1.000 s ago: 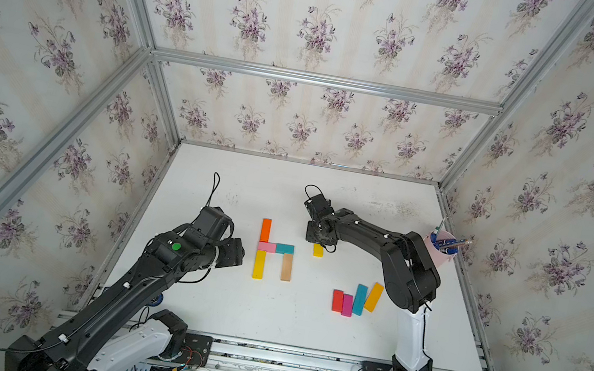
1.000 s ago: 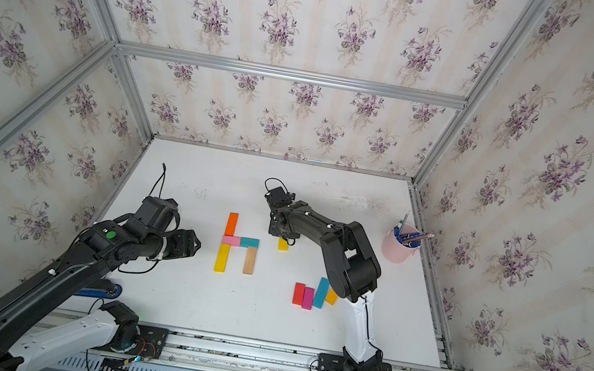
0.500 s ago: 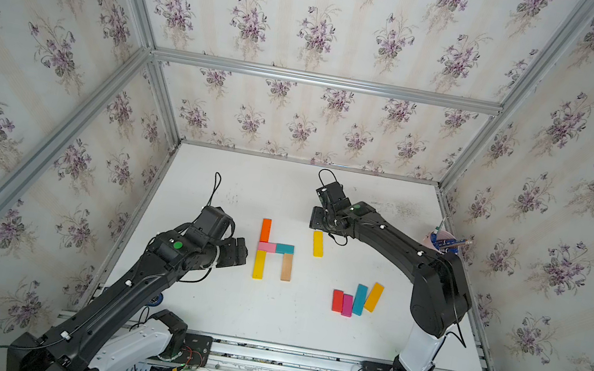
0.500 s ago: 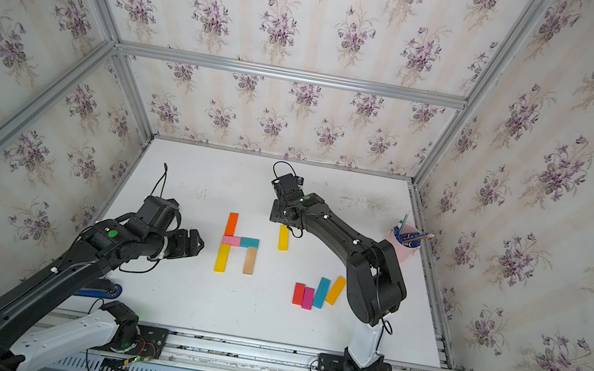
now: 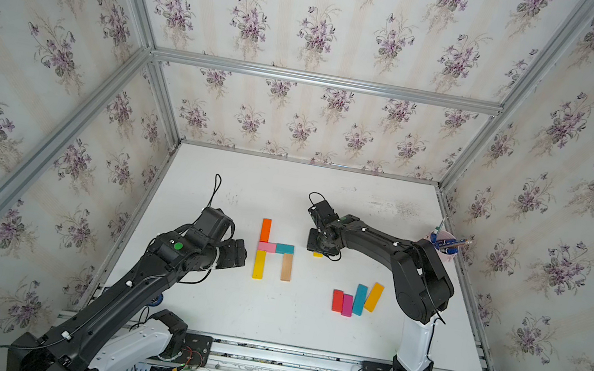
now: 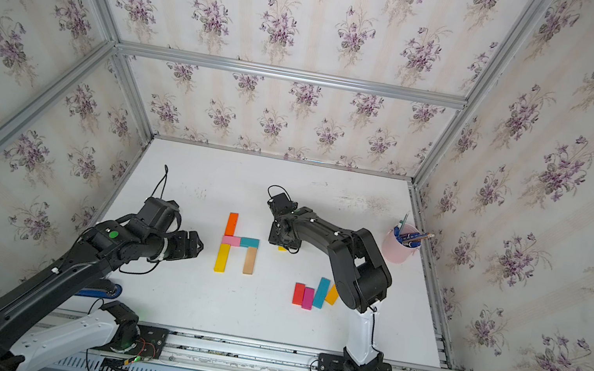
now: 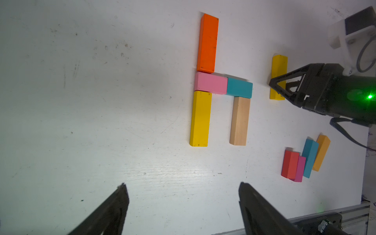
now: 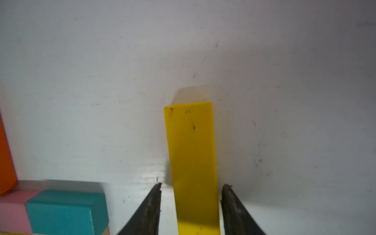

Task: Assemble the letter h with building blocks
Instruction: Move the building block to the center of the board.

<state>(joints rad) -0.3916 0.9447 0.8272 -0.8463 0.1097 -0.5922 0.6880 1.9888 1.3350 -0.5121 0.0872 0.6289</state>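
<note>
One yellow block [image 8: 191,142] — flat on table [image 8: 81,81] | straddled by right tool [image 8: 191,187]

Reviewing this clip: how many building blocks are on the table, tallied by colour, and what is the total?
orange block: 1
yellow blocks: 2
pink block: 1
teal block: 1
tan block: 1
red block: 1
magenta block: 1
blue block: 1
amber block: 1
Total: 10

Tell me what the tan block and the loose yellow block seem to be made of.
Tan block: likely bare wood, matte, pale with faint grain. Loose yellow block: probably wood too, under a smooth, slightly shiny yellow paint, with dark scuffs near one end.
</note>
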